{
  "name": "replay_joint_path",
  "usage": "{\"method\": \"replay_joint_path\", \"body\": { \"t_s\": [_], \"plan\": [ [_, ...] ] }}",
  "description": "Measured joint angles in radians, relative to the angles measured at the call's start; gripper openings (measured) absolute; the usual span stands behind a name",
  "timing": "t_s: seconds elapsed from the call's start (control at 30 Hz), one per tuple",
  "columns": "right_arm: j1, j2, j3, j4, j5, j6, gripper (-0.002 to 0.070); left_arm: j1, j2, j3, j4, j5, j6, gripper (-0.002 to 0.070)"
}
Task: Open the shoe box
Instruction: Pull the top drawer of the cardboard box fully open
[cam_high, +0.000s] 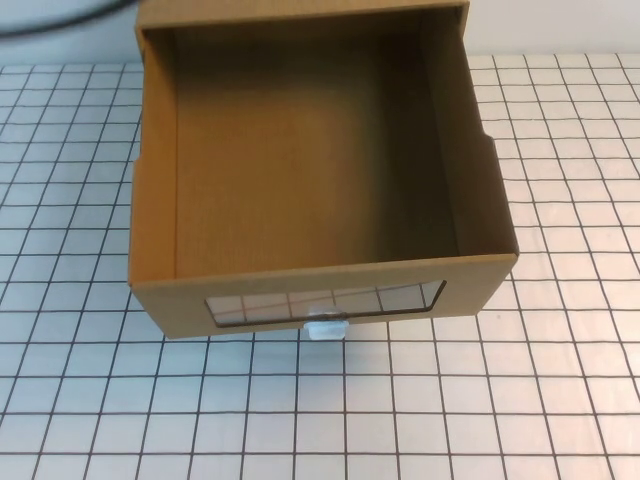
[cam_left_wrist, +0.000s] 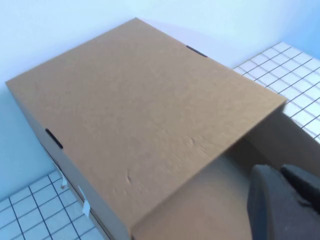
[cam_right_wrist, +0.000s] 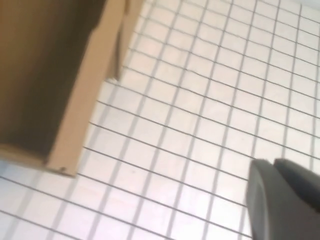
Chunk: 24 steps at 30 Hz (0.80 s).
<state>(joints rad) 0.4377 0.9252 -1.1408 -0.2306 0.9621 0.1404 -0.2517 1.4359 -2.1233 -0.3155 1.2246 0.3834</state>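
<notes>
Shoe box (cam_left_wrist: 140, 115): drawer (cam_high: 180, 300) out. Right gripper (cam_right_wrist: 272, 169) closed, empty, over worktop (cam_right_wrist: 200, 100) beside it; left gripper (cam_left_wrist: 277, 172) likewise, above box. Withdraw without nudging drawer.

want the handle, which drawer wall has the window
The front wall, nearest the robot: only it has a window and tab. Left gripper over the box, right gripper over the table.

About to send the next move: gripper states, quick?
Left gripper: closed, empty, over the shoe box top.
Right gripper: closed, empty, above the tiled table beside the pulled-out drawer.
</notes>
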Motion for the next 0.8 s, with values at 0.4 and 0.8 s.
{"method": "replay_joint_path", "body": {
  "t_s": [0.4, 0.8],
  "plan": [
    [-0.049, -0.383, 0.349, 0.239, -0.154, -0.049, -0.0013, 0.0, -0.707, 1.052, -0.005, -0.711, 0.033, -0.0002],
    [-0.049, -0.733, 0.72, 0.301, -0.499, -0.052, -0.0013, 0.0, -1.284, 1.81, -0.007, -1.092, 0.062, -0.0002]
  ]
}}
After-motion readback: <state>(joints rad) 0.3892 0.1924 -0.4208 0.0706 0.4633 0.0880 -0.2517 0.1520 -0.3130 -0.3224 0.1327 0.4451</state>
